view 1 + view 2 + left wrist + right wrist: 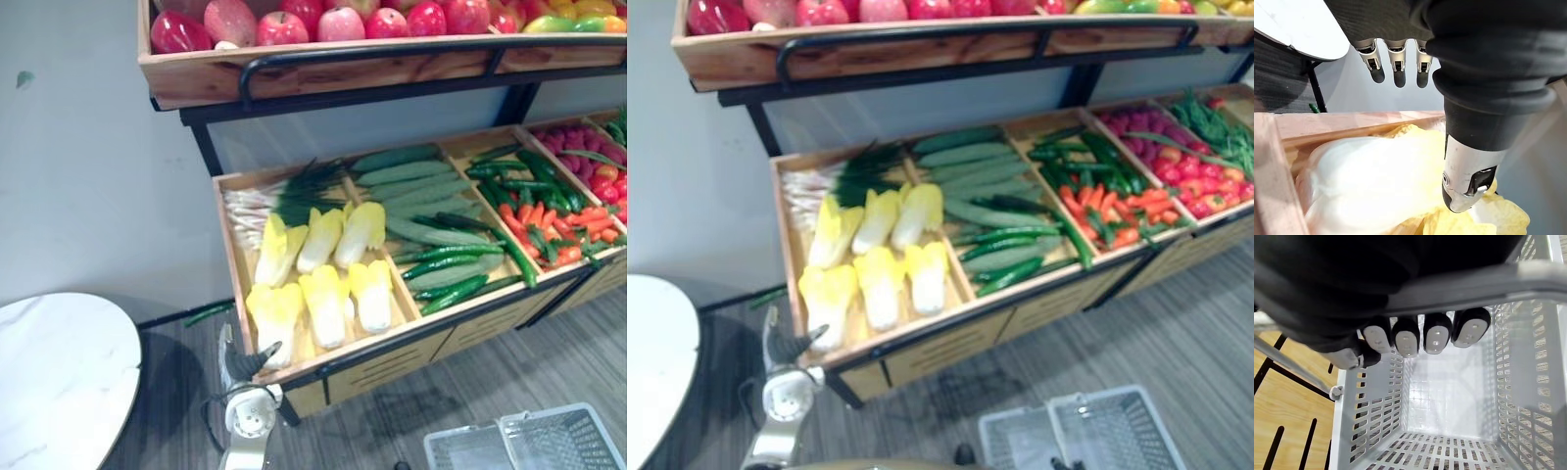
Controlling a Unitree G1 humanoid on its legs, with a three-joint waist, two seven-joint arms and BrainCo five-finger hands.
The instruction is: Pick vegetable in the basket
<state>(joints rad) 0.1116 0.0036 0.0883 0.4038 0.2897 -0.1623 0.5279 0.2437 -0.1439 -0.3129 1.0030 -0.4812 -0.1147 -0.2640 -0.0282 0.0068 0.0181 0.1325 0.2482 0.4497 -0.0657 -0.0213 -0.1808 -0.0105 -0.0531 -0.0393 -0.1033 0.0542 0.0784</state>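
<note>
Left eye view: a wooden stand carries one row of red apples (341,22) on its upper shelf. In the leftmost compartment (229,255) of the lower shelf lie six yellow-white cabbages (323,299), three in the back row and three in the front row, with one bunch of spring onions (284,196) behind them. The next compartment holds green cucumbers (421,196), too many and too overlapped to count. The left hand (253,364) is raised at the front left corner of the cabbage compartment, just beside the front left cabbage. One round white table (59,372) stands to the left.

Right eye view: one grey basket (1117,431) hangs low on the right, in front of the stand.

Left wrist view: the left hand's fingers (1397,66) are straight and relaxed, the thumb (1466,186) apart from them. The hand holds nothing and hangs over one cabbage that lies in the crate.

Right wrist view: the right hand (1435,335) has its fingers curled round the basket's handle (1484,281) and carries it. The basket's mesh bottom is bare.
</note>
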